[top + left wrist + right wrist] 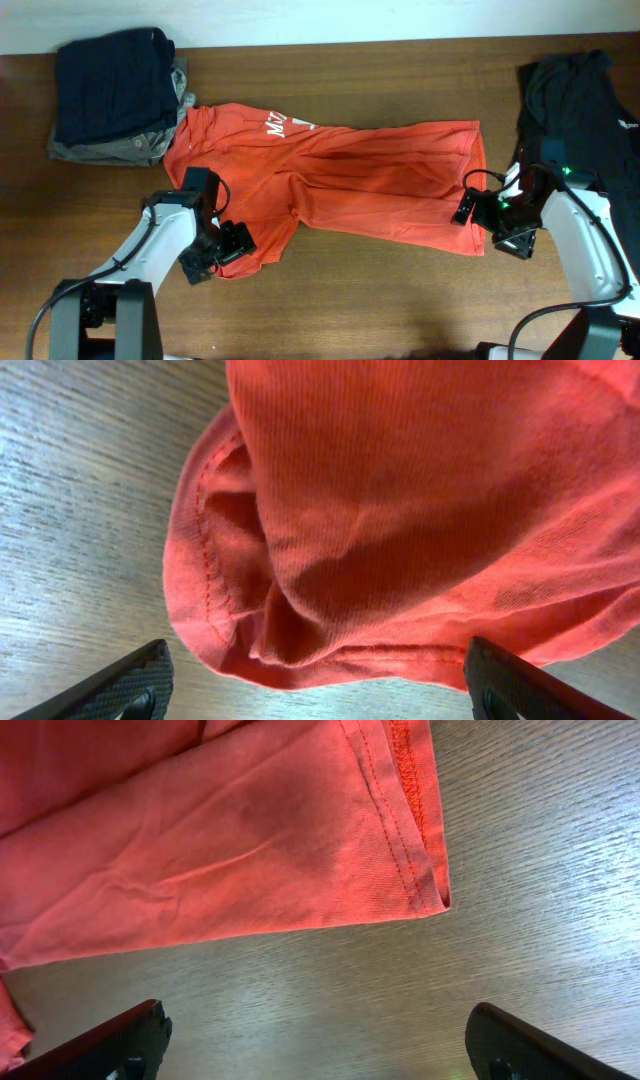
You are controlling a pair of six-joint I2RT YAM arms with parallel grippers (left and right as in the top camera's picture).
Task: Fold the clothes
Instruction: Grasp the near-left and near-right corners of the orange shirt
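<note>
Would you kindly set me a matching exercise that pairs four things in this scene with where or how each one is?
Things:
1. T-shirt
2. black garment
3. navy and grey stack
4. right pincer

Places or states:
A. far left, folded
B. open, by the orange hem corner
C. spread across the middle
D. far right, loose heap

Pairs: 1-C, 2-D, 3-A, 4-B
</note>
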